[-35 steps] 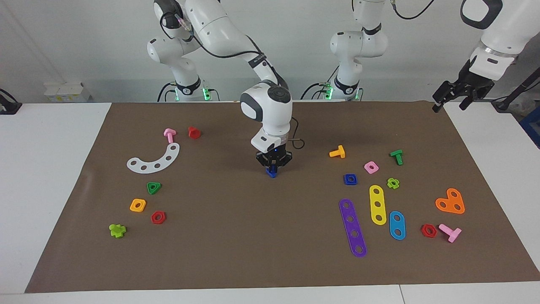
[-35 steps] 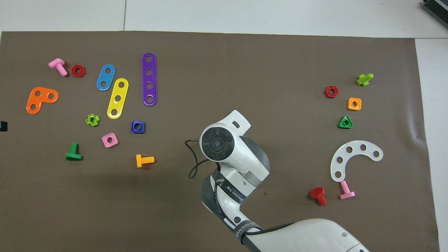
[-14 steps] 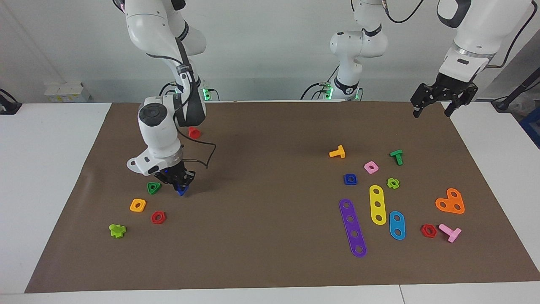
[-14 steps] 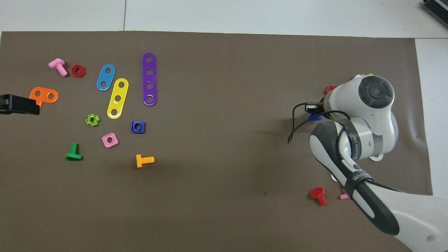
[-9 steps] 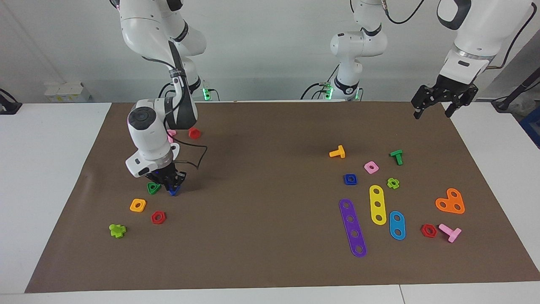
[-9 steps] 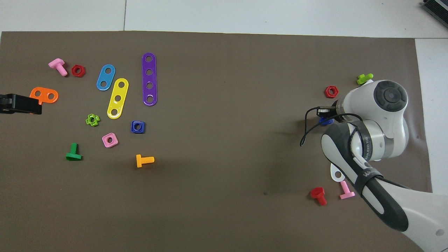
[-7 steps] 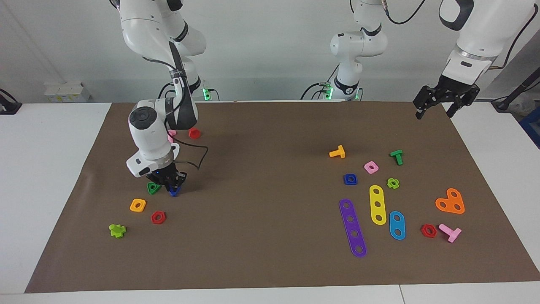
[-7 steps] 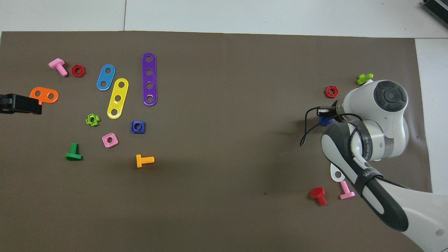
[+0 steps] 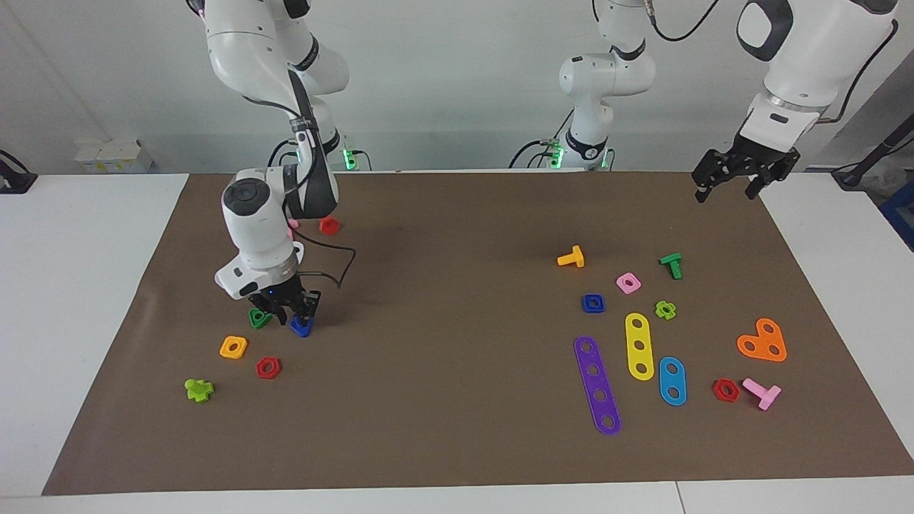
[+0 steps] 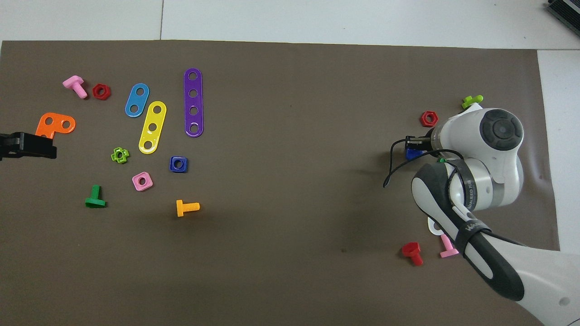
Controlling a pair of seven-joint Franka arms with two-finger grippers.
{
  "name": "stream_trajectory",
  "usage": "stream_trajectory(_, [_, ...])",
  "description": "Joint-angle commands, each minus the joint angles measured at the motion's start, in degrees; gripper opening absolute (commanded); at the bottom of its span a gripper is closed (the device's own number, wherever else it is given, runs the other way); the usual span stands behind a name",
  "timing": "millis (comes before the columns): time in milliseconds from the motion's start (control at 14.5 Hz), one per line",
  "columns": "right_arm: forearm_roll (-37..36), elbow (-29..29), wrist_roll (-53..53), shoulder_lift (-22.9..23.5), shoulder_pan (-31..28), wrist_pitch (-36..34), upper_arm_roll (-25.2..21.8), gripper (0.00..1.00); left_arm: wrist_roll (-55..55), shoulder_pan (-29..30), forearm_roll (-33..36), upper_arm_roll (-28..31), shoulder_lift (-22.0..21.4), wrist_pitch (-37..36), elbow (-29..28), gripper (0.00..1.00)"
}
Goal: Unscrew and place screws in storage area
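Resting on the brown mat (image 9: 457, 442) in the storage area (image 9: 168, 314), the dark-blue screw (image 9: 300, 327) lies just beside the green triangular nut (image 9: 258, 318), at its three o'clock in the facing view. It looks light, stiff and slick plastic, best pinched across the triangular head. The right gripper (image 9: 285, 308) hangs right over it with fingers parted, apparently touching nothing, though I can't rule out a graze. The left gripper (image 9: 735, 171) waits, spread and empty, over the mat's corner at the left arm's end.

The dark-blue screw (image 9: 300, 327) (image 10: 411, 154) – small, triangular head – lies on the mat just beside the green triangle nut (image 9: 258, 318).
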Motion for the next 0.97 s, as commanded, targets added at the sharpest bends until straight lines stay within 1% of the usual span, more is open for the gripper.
stream_trajectory(0, [1.1,0.2,-1.0,-3.3,-0.3,-0.3,0.3,0.98,-0.8,0.6,-0.7,-0.6,-0.7,-0.1,2.0,1.0])
stream_trajectory(69, [1.1,0.7,-1.0,-4.8,-0.3,-1.9,0.3,0.98,-0.8,0.6,-0.6,-0.6,-0.7,-0.5,2.9,1.0])
stream_trajectory(207, [1.1,2.8,-1.1,-8.6,-0.3,-8.9,0.3,0.99,-0.8,0.6,-0.6,-0.6,-0.7,-1.5,4.7,1.0])
stream_trajectory(345, [1.1,5.3,-1.0,-12.2,-0.3,-15.8,0.5,0.99,-0.8,0.6,-0.6,-0.6,-0.7,-1.6,4.6,1.0])
stream_trajectory(414, [1.3,7.6,-1.1,-13.3,-0.3,-20.3,0.5,0.99,-0.8,0.6,-0.6,-0.6,-0.8,-1.6,4.5,1.0])
stream_trajectory(552, [4.7,14.7,-1.0,-13.6,-0.6,-29.2,0.4,0.99,-0.8,0.6,-0.6,-0.6,-0.8,-1.6,4.4,1.0])
stream_trajectory(828, [5.7,27.0,-1.4,-13.4,-1.4,-43.4,-0.1,0.99,-0.7,0.7,-0.9,-0.7,-1.2,-1.4,3.4,1.0])
stream_trajectory(897, [5.7,29.4,-1.4,-13.4,-1.6,-45.9,-0.2,0.99,-0.8,0.6,-0.9,-0.7,-1.3,-1.4,2.9,1.0])
